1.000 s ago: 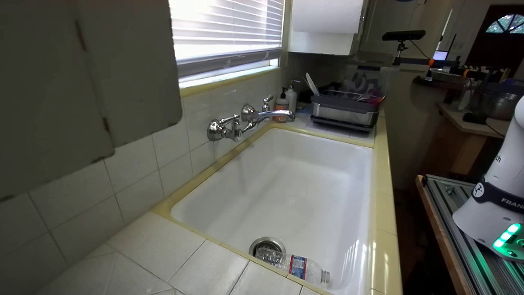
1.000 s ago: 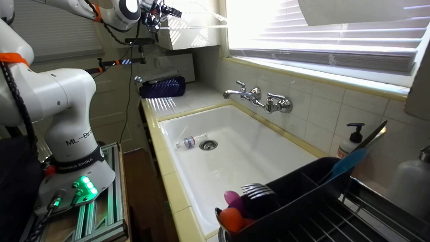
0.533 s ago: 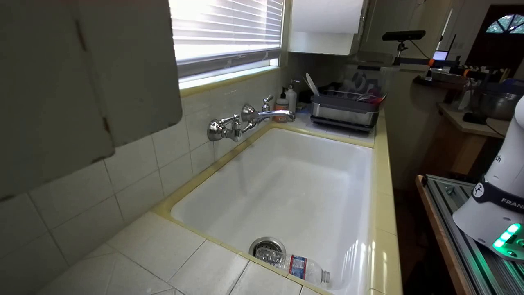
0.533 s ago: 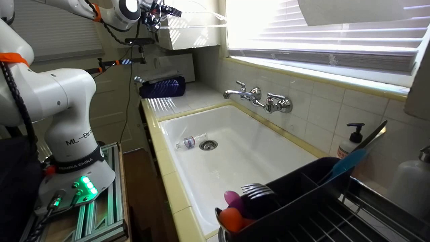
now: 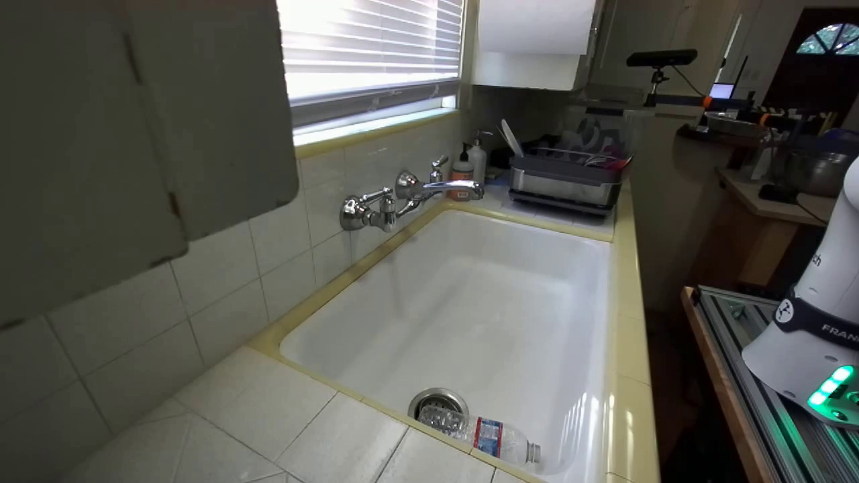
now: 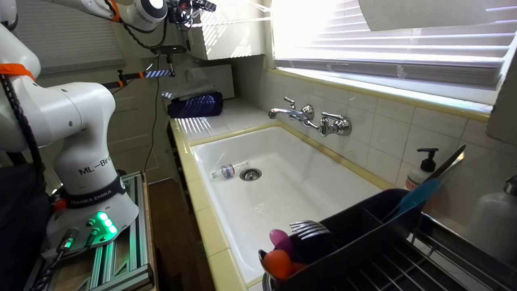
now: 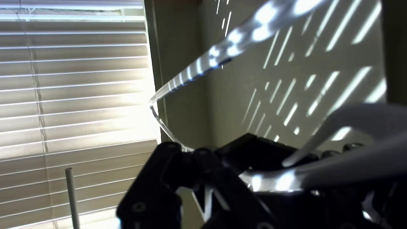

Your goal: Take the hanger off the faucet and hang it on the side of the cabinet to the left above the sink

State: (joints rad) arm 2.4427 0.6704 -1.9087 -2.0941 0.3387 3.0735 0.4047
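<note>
We find the hanger (image 7: 235,44) in the air, held high toward the far end of the counter (image 6: 246,115) in an exterior view; the gripper (image 6: 210,5) is pinching it, and its pale bars stretch toward the window blinds (image 7: 79,95). In the wrist view we see it across the sun-striped side panel of the cabinet (image 6: 242,42); from these angles we cannot tell whether the two touch. The faucet (image 6: 299,114) sits lower, on the tiled wall (image 6: 363,153) along the counter's back edge, its spout pointing out over the sink (image 6: 270,210), well apart from the hanger. On the basin floor we see a clear plastic bottle (image 6: 232,170) lying on its side just beside the round drain (image 6: 251,174), toward the counter's outer edge. Near that outer edge, toward the far end, lies a dark blue bundle (image 6: 198,106), while a black utensil holder (image 6: 359,242) with a fork (image 6: 311,229) in it takes up the near right corner. Two pump bottles (image 5: 462,180) stand by the back edge, beside the dish rack (image 5: 567,181). Beyond the outer edge we see the robot arm (image 6: 91,109), its base on a metal-railed stand (image 5: 728,335).
</note>
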